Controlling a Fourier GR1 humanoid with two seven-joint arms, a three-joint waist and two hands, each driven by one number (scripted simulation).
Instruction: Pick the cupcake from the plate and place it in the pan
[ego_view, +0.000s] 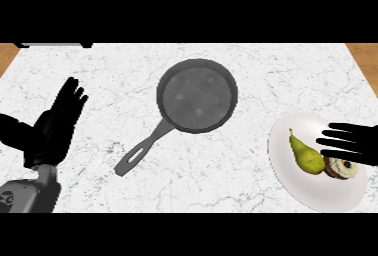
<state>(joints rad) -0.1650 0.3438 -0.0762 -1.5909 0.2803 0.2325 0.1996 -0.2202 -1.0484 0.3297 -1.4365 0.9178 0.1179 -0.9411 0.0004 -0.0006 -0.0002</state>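
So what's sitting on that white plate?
On the round white plate lie a green pear and a small cupcake. The right robot hand hovers above, covering the cupcake's upper edge.

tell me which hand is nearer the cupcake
Right. The right hand is over the plate, its fingers just above the cupcake beside the pear. The left hand rests open far across the counter, beyond the pan.

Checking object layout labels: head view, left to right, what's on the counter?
Robot's left black hand, open and resting → dark grey round frying pan with its handle pointing lower left → white round plate carrying a green pear, then the cupcake under the right black hand.
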